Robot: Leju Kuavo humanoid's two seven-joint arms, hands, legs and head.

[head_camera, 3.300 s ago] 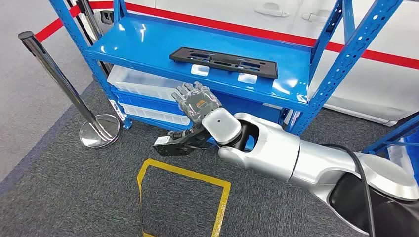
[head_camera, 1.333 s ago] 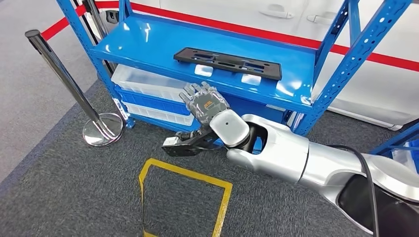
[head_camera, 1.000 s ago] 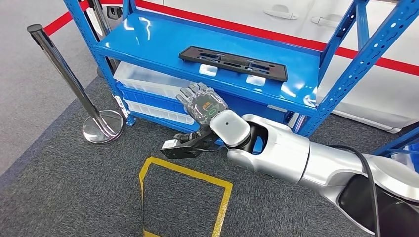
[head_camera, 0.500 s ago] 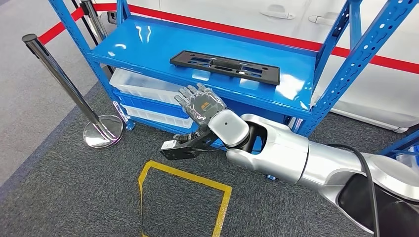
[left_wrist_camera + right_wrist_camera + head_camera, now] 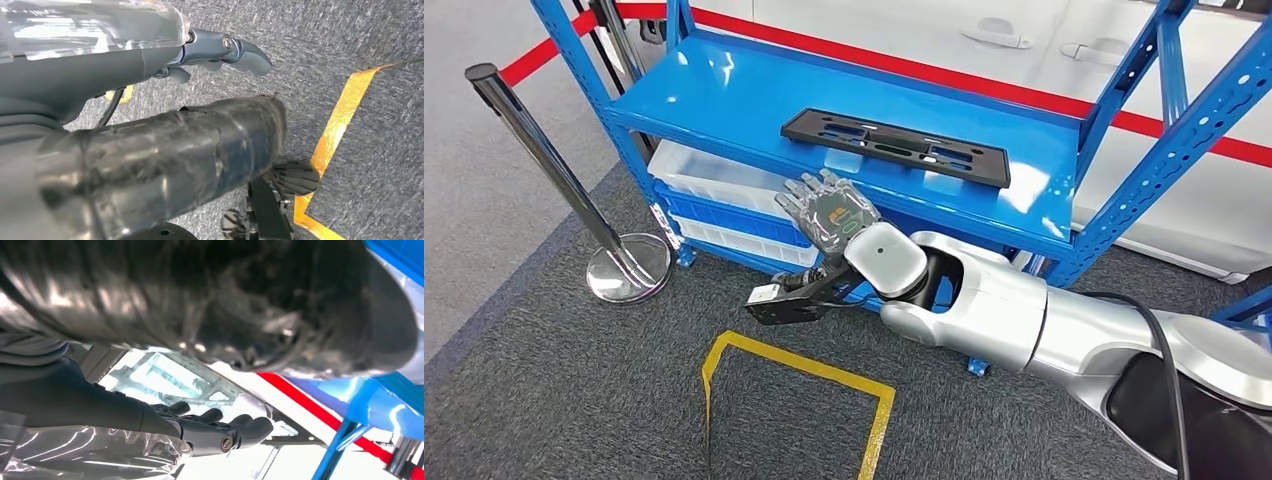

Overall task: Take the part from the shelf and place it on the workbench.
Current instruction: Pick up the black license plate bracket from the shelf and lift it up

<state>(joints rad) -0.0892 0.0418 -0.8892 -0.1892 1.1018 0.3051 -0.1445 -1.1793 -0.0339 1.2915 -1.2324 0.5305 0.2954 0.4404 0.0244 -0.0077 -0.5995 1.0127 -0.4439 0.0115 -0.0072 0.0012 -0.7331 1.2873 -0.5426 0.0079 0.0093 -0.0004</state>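
One part (image 5: 896,147) on shelf (image 5: 724,95), robot hand (image 5: 827,212) below

The right arm (image 5: 1024,325) reaches forward across the head view, silver and bent at the wrist — its hand (image 5: 826,212) raised, palm turned away, fingers apart and holding nothing. The left hand (image 5: 220,50) hangs low, fingers loosely extended — nothing in it.

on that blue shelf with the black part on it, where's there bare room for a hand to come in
The blue shelf is bare on its left half, from the left upright to the black part, and in a narrower strip along the front edge before the part. The right hand hovers just below that front edge. The part's right end sits close to the right upright.
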